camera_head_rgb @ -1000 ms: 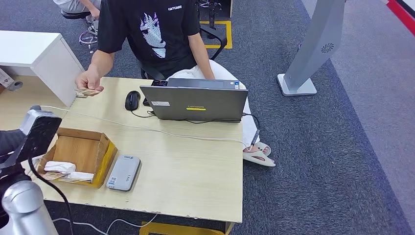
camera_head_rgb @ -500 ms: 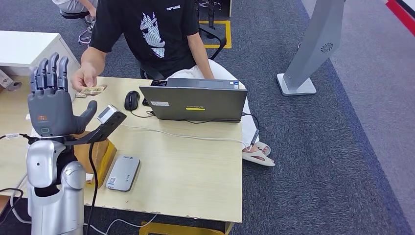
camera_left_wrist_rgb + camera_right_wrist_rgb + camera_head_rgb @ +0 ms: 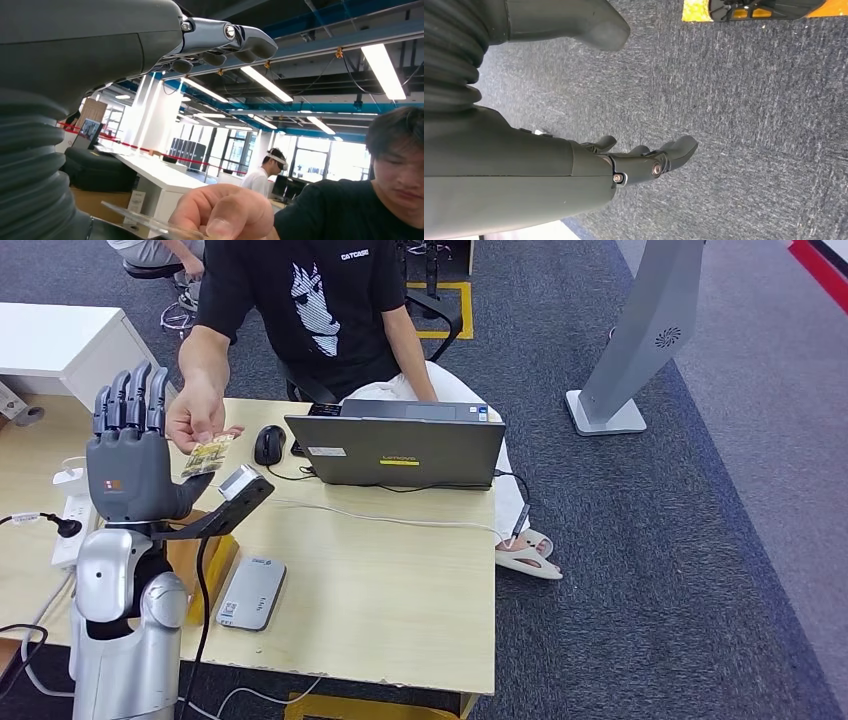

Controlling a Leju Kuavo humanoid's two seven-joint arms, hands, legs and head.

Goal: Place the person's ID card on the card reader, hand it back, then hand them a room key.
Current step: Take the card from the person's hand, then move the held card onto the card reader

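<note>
1. Up on the robot's left side, the left hand point(image 3: 128, 462) stands raised over the left part of the table point(image 3: 400, 590), palm side away from the head camera, fingers point(image 3: 130, 400) straight, apart and grasping nothing.
2. Just beside that hand, the person's hand point(image 3: 200, 415) holds out the ID card point(image 3: 208, 456), pinched at its upper end; the card hangs next to the robot's thumb, and I cannot tell whether they touch.
3. From the left wrist camera, the card point(image 3: 150, 223) appears as a thin edge under the person's thumb point(image 3: 222, 212).
4. Nearer the robot, the grey card reader point(image 3: 251, 592) lies flat on the table, by the cardboard box point(image 3: 205, 560) that the silver forearm partly hides.
5. Further back sit a black mouse point(image 3: 270, 444) and an open Lenovo laptop point(image 3: 400, 450), with a white cable point(image 3: 380, 517) running across the tabletop.
6. Down at the robot's side, the right hand point(image 3: 624, 165) hangs above dark carpet point(image 3: 749, 125), fingers point(image 3: 674, 150) loosely curved and holding nothing.
</note>
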